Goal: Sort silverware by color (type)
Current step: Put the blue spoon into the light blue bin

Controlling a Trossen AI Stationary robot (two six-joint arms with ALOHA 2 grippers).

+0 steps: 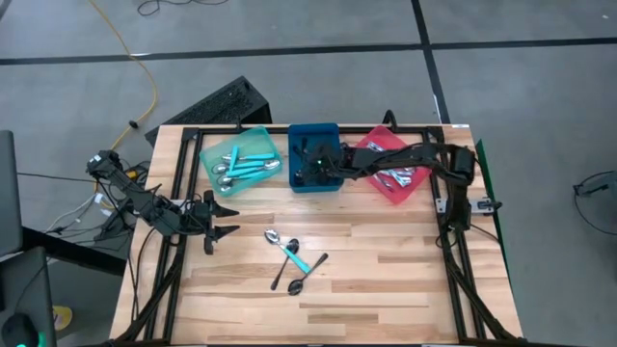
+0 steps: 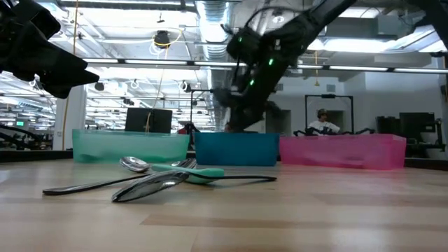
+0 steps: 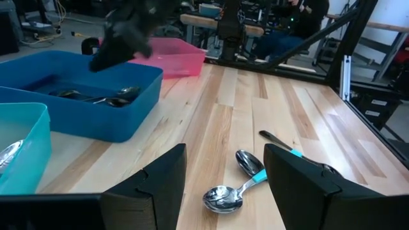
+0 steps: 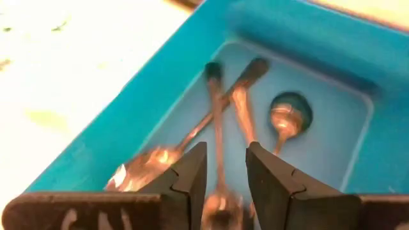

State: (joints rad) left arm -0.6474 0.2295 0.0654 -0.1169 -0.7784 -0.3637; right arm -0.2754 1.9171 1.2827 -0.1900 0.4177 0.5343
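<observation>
You have open counter [image 1: 386,280] in front and right of the loose spoons [image 1: 292,260] at centre. Along the far edge, three trays [image 1: 313,135] stand side by side, and the right claw [image 1: 310,173] blocks the blue one.

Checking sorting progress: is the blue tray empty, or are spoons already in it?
Not empty. The blue tray holds several dark spoons, seen lying on its floor below the right gripper.

teal tray [image 1: 243,145] | blue tray [image 1: 314,135] | pink tray [image 1: 405,188] | spoons [image 1: 292,258]: silver, teal-handled, seemingly black | pale wood table [image 1: 386,280]
</observation>
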